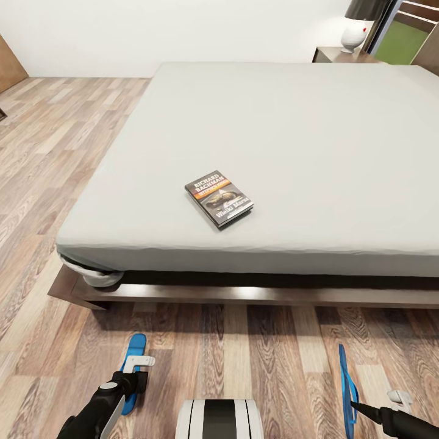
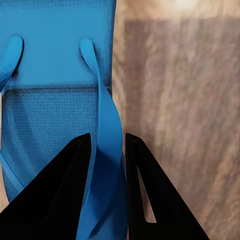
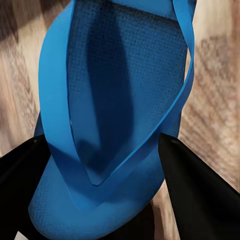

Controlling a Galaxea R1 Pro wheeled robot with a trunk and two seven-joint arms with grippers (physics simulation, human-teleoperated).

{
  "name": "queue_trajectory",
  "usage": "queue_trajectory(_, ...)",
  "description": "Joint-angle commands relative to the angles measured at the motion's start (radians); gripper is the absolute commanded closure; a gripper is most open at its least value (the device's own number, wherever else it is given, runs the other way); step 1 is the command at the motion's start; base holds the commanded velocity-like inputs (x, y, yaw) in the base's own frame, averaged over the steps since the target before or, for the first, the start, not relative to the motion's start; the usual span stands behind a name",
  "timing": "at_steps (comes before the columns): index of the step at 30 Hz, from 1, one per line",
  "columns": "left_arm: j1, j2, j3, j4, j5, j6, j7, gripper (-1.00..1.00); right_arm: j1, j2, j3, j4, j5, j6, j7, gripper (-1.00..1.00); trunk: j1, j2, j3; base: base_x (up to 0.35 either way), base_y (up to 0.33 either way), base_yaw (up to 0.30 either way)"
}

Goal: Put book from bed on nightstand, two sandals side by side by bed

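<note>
White wall (image 1: 183, 30) meets brown wood-plank floor (image 1: 55, 152); a white lamp (image 1: 355, 33) stands in the far corner.

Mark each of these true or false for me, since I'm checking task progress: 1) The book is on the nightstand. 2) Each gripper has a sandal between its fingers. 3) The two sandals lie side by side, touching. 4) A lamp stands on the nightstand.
1) False. The book lies on the bed, near its front edge; the nightstand is at the far corner.
2) True. The left gripper pinches the left sandal by its strap; the right gripper straddles the right sandal.
3) False. In the head view they are far apart on the floor.
4) True. The lamp stands on it.
</note>
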Motion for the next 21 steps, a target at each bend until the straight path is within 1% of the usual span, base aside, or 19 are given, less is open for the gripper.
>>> queue_trajectory(1, 0.0, -0.001, 0.004, -0.002, -0.011, 0.005, -0.004, 1.0, -0.002, -0.001, -0.006, 0.004, 0.003, -0.003, 0.003, 1.0, 0.0, 0.0, -0.001, 0.0, 0.0, 0.0)
queue_trajectory(5, 0.0, -0.001, 0.004, -0.002, -0.011, 0.005, -0.004, 1.0, -0.002, -0.001, -0.006, 0.004, 0.003, -0.004, 0.003, 1.0, 0.0, 0.0, -0.001, 0.0, 0.0, 0.0)
queue_trajectory(8, 0.0, -0.001, 0.004, -0.002, -0.011, 0.005, -0.004, 1.0, -0.002, 0.0, -0.006, 0.004, 0.003, -0.004, 0.003, 1.0, 0.001, -0.001, -0.012, 0.0, 0.0, 0.0)
queue_trajectory(21, 0.0, -0.001, 0.004, -0.002, -0.011, 0.005, -0.004, 1.0, -0.002, -0.001, -0.006, 0.004, 0.003, -0.004, 0.003, 1.0, 0.001, -0.001, -0.012, 0.0, 0.0, 0.0)
